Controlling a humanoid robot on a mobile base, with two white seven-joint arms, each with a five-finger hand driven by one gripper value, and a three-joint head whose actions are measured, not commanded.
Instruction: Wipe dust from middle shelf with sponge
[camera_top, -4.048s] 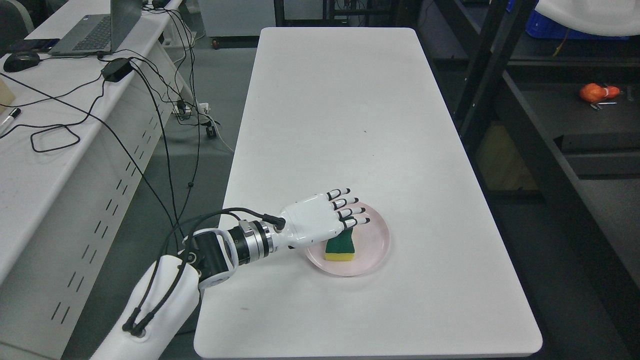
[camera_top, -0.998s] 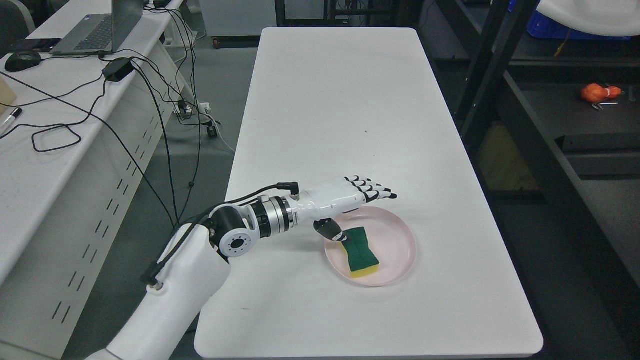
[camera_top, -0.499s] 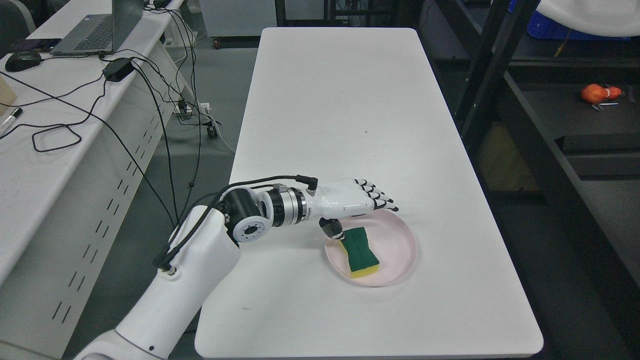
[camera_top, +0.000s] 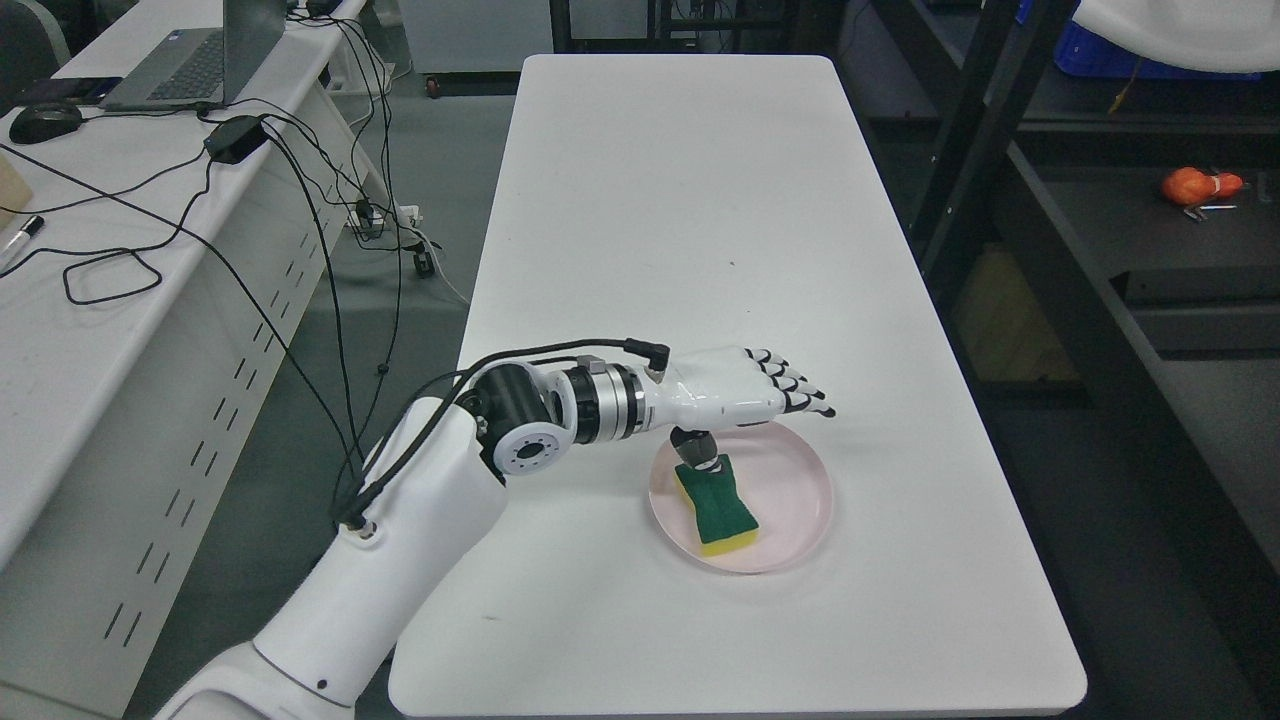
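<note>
Green-and-yellow sponge (camera_top: 717, 508), pink plate (camera_top: 800, 500)

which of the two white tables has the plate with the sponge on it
The middle table, under the left hand: it holds the pink plate and sponge. The left table holds cables and a laptop.

The sponge (camera_top: 717, 506) lay in the plate (camera_top: 795, 500) on the table (camera_top: 680, 200), the left hand (camera_top: 735, 392) just above it.
</note>
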